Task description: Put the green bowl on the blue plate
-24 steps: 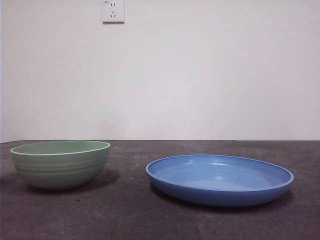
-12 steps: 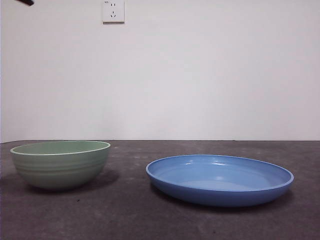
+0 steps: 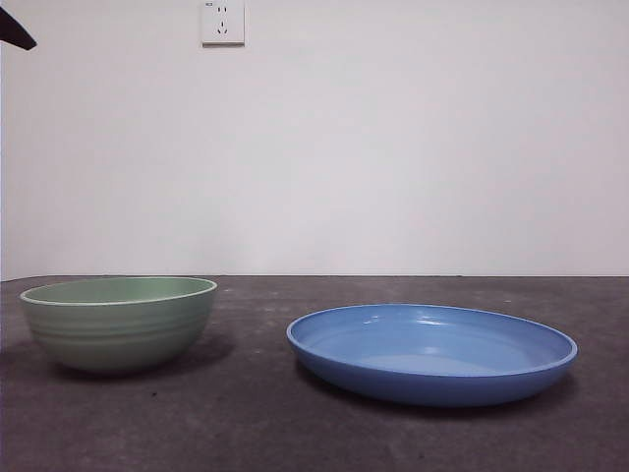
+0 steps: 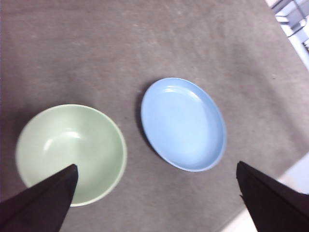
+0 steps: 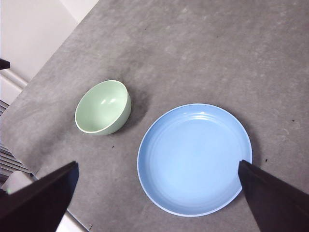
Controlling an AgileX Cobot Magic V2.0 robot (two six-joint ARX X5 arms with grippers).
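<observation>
The pale green bowl (image 3: pixel 119 323) stands upright and empty on the dark table at the left in the front view. The blue plate (image 3: pixel 430 352) lies to its right, apart from it, empty. My left gripper (image 4: pixel 157 193) is open, high above the table, with the bowl (image 4: pixel 71 152) under one jaw and the plate (image 4: pixel 183 123) between the jaws. Its black tip (image 3: pixel 15 32) shows at the top left corner of the front view. My right gripper (image 5: pixel 159 193) is open and high, above the plate (image 5: pixel 194 158), with the bowl (image 5: pixel 103 107) further off.
A white wall socket (image 3: pixel 223 22) is on the wall behind. The table's edge (image 4: pixel 289 174) and the floor beyond it show in the left wrist view. The table's edge (image 5: pixel 29 87) also shows near the bowl in the right wrist view.
A black gripper tip has come into the front view at the top left corner and moved lower. The bowl and the plate have not moved.
</observation>
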